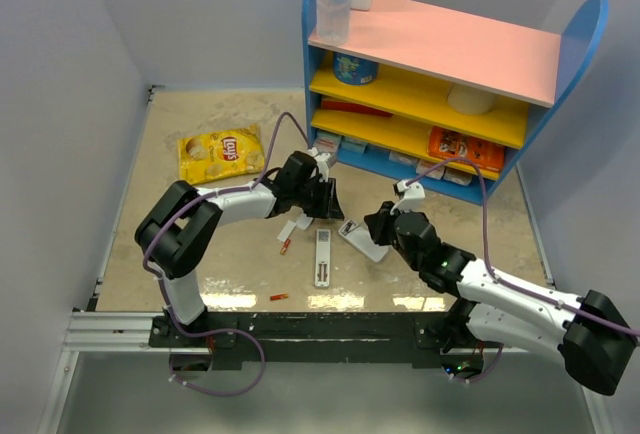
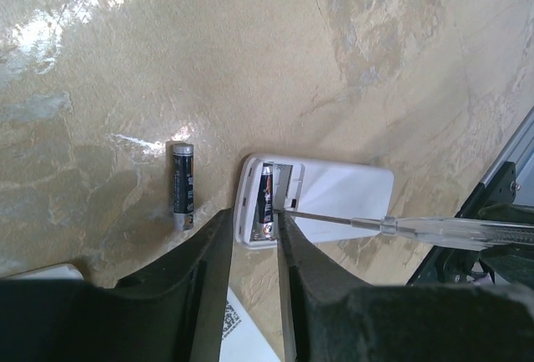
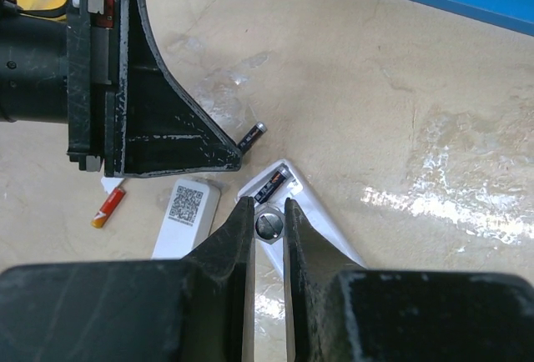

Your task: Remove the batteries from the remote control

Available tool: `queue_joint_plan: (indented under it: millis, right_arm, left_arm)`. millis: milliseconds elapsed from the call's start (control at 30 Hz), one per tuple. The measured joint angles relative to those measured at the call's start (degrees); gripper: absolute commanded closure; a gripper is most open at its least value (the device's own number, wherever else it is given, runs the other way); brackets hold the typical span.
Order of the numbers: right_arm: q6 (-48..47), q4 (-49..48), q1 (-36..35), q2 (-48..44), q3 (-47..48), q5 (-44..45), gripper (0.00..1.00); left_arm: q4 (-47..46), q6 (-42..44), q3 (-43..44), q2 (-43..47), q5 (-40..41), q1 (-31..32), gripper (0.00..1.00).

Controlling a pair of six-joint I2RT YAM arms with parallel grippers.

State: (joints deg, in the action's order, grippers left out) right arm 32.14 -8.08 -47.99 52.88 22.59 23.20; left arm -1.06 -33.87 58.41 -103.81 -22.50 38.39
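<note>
The slim white remote control (image 1: 322, 257) lies back up between the arms, a QR label on it (image 3: 185, 212). Two red-orange batteries (image 1: 286, 247) (image 1: 279, 297) lie loose on the table to its left. A wider white device (image 2: 342, 195) lies to its right with its compartment open and a dark battery (image 2: 267, 203) inside. Another dark battery (image 2: 183, 187) lies beside it. My left gripper (image 2: 254, 213) is open, its fingers straddling the device's open end. My right gripper (image 3: 269, 203) is shut on a clear-handled screwdriver (image 2: 442, 228), whose tip touches the compartment.
A blue shelf unit (image 1: 440, 84) with pink and yellow boards stands at the back right. A yellow chips bag (image 1: 220, 152) lies at the back left. A small white cover piece (image 1: 298, 226) sits by the left gripper. Both grippers work close together.
</note>
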Motion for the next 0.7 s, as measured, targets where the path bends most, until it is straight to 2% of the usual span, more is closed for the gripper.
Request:
queue_joint_plan:
  millis: [400, 700]
  right_arm:
    - [-1.8, -1.5, 0.0, 2.9, 1.2, 0.3, 1.0]
    - [-1.0, -10.9, 0.0, -1.0, -6.6, 1.2, 1.0]
  left_arm:
    - [0.2, 0.0, 0.9, -1.5, 0.3, 0.0, 0.7]
    - [0.3, 0.0, 1.7, -4.8, 0.2, 0.0, 0.79]
